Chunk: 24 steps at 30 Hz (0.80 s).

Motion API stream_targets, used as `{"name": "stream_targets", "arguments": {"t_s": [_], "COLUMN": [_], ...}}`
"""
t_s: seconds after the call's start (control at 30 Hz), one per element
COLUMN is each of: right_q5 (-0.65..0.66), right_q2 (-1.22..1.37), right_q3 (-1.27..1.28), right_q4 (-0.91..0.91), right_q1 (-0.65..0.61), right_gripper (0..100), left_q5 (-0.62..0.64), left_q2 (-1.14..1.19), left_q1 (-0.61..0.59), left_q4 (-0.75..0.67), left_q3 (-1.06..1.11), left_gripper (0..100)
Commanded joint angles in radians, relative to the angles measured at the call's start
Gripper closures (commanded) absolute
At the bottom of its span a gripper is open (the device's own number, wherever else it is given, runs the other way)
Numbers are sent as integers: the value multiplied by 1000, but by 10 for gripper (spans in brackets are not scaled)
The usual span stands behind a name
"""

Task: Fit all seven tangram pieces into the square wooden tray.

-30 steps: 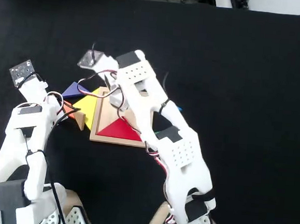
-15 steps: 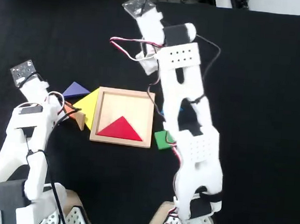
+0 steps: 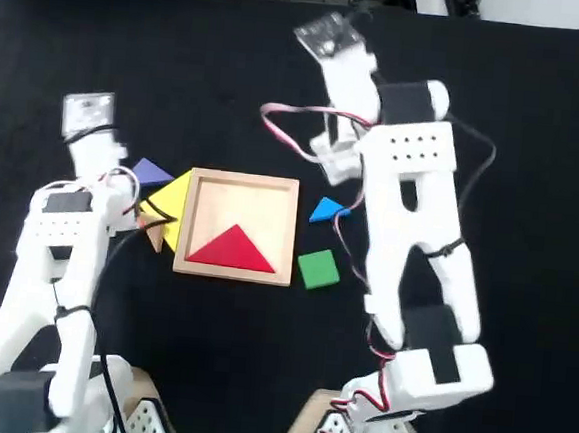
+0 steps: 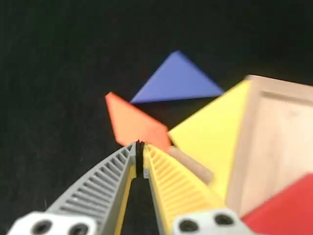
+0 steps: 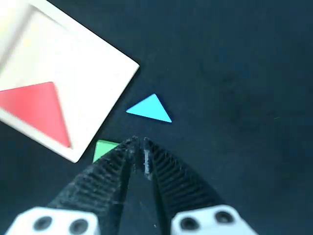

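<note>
Tray: the square wooden tray (image 3: 238,177) lies flat between the arms, with the red triangle (image 3: 232,248) seated against its near rim, so most of the floor is free.
Yellow triangle (image 3: 170,207): touches the tray's left rim from outside, seemingly tilted, and is probably next in.
Left gripper (image 4: 140,149): pinched together and empty, with its tips at the edge of the orange piece (image 4: 133,122), which suits a nudge better than a grasp.
Right gripper (image 5: 139,146): closed on nothing above the cloth.
Loose pieces: the light blue triangle (image 3: 326,210) and green square (image 3: 317,269) wait just right of the tray, and the violet triangle (image 3: 150,172) lies beyond the yellow one.

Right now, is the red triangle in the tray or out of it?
In. The red triangle lies flat on the floor of the wooden tray, inside its rim, along one side.
</note>
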Motion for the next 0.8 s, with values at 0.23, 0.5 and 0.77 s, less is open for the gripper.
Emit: {"name": "stream_targets", "arguments": {"t_s": [0.23, 0.5, 0.77], "right_q5": [-278, -419, -445], "right_q2": [-54, 148, 401], "right_q3": [346, 306, 87], "right_q4": [-353, -387, -321], "right_q1": [-101, -140, -187], "right_gripper": [920, 874, 870], "left_q5": [135, 198, 196], "left_q2": [-41, -52, -52], "left_q1": [-96, -108, -102], "left_q4": [-195, -350, -350], "left_q3": [105, 211, 211], "left_gripper": [970, 970, 970]}}
